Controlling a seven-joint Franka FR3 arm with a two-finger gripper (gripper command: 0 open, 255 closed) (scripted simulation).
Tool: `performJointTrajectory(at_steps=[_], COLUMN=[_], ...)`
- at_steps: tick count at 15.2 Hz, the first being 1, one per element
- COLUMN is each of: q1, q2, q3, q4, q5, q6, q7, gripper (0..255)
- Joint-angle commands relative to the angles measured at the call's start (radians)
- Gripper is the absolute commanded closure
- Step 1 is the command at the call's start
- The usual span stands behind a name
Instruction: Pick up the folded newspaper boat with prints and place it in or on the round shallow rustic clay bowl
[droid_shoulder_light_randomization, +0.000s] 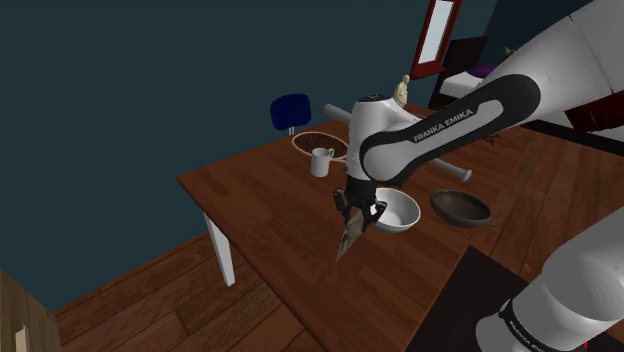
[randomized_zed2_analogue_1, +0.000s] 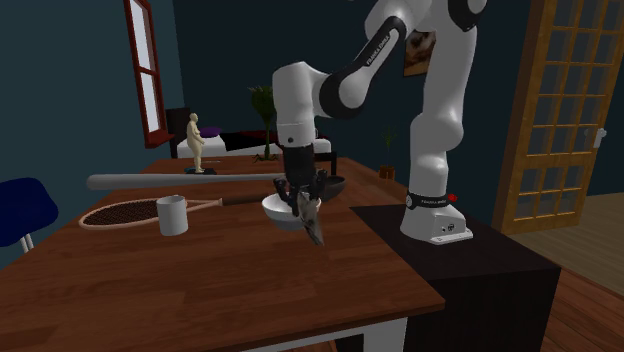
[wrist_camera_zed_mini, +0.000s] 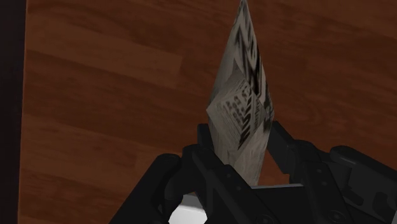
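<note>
The folded newspaper boat (droid_shoulder_light_randomization: 348, 238) (randomized_zed2_analogue_1: 311, 220) (wrist_camera_zed_mini: 245, 95), grey with black print, hangs point-down just above the brown wooden table (droid_shoulder_light_randomization: 260, 200). My black gripper (droid_shoulder_light_randomization: 356, 210) (randomized_zed2_analogue_1: 300, 196) (wrist_camera_zed_mini: 243, 145) is shut on its upper part, and the fingers clasp the paper from both sides. A dark brown shallow bowl (droid_shoulder_light_randomization: 461, 208) (randomized_zed2_analogue_1: 332, 184) rests on the table to the shoulder view's right of the gripper. Between the two sits a white bowl (droid_shoulder_light_randomization: 397, 212) (randomized_zed2_analogue_1: 276, 210), right beside the gripper.
A white mug (droid_shoulder_light_randomization: 321, 161) (randomized_zed2_analogue_1: 172, 215), a racket (droid_shoulder_light_randomization: 318, 141) (randomized_zed2_analogue_1: 130, 211) and a grey bat (droid_shoulder_light_randomization: 447, 168) (randomized_zed2_analogue_1: 150, 180) lie further back on the table. A figurine (randomized_zed2_analogue_1: 196, 143) stands at the far end. The black stand (droid_shoulder_light_randomization: 470, 300) borders the table; a blue chair (droid_shoulder_light_randomization: 290, 110) is behind.
</note>
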Motion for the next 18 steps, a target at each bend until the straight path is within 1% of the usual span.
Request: performJointTrajectory(at_steps=[1, 8, 15, 18], q1=[0.004, 0.011, 0.015, -0.003], q2=[-0.025, -0.098, -0.152, -0.216], q3=[-0.003, -0.021, -0.039, -0.097], q4=[0.011, 0.052, 0.100, 0.038], q5=[0.013, 0.041, 0.054, 0.060], q6=[-0.034, -0.143, -0.241, -0.248], q7=[-0.006, -0.028, -0.040, -0.126], gripper=[255, 255, 255, 255])
